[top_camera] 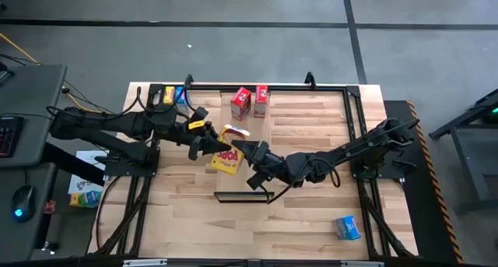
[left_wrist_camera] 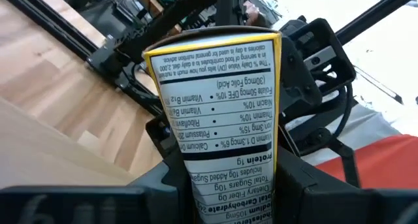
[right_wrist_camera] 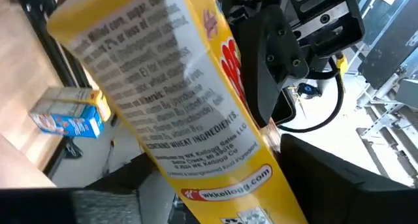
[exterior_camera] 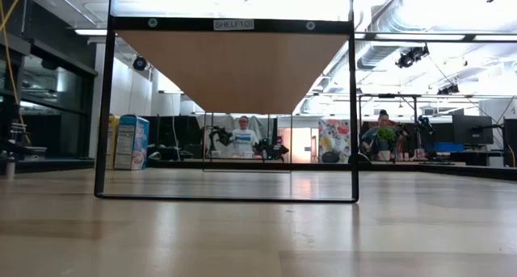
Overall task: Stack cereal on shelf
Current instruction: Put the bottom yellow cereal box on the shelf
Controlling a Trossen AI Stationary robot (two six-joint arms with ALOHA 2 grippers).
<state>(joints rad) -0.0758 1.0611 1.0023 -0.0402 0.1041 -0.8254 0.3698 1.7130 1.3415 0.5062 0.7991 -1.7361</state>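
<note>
A yellow cereal box (top_camera: 226,161) hangs above the middle of the long pale-wood shelf (top_camera: 247,185), between my two grippers. My left gripper (top_camera: 212,148) comes from the table's left and is shut on it. My right gripper (top_camera: 247,154) comes from the right, its fingers standing on either side of the box's other end (right_wrist_camera: 215,185). Two red boxes (top_camera: 249,103) stand upright on the shelf's far end. The low view shows only the shelf's underside (exterior_camera: 234,67), with both grippers hidden above it. My left gripper pinches the yellow box between its two fingers (left_wrist_camera: 171,178), which lie on the two broad faces near one end (left_wrist_camera: 225,185). They come about level from the table's left. The box is lifted clear and tilted, its narrow nutrition panel (left_wrist_camera: 222,100) facing the wrist camera. My right gripper: I cannot tell whether its fingers touch the box.
A yellow box and a blue box (top_camera: 174,95) stand at the table's far left corner, also seen as boxes (exterior_camera: 129,142) in the low view. Another blue box (top_camera: 348,228) lies near the front right corner. The shelf's black frame (exterior_camera: 103,107) rises from the table. People sit in the room beyond.
</note>
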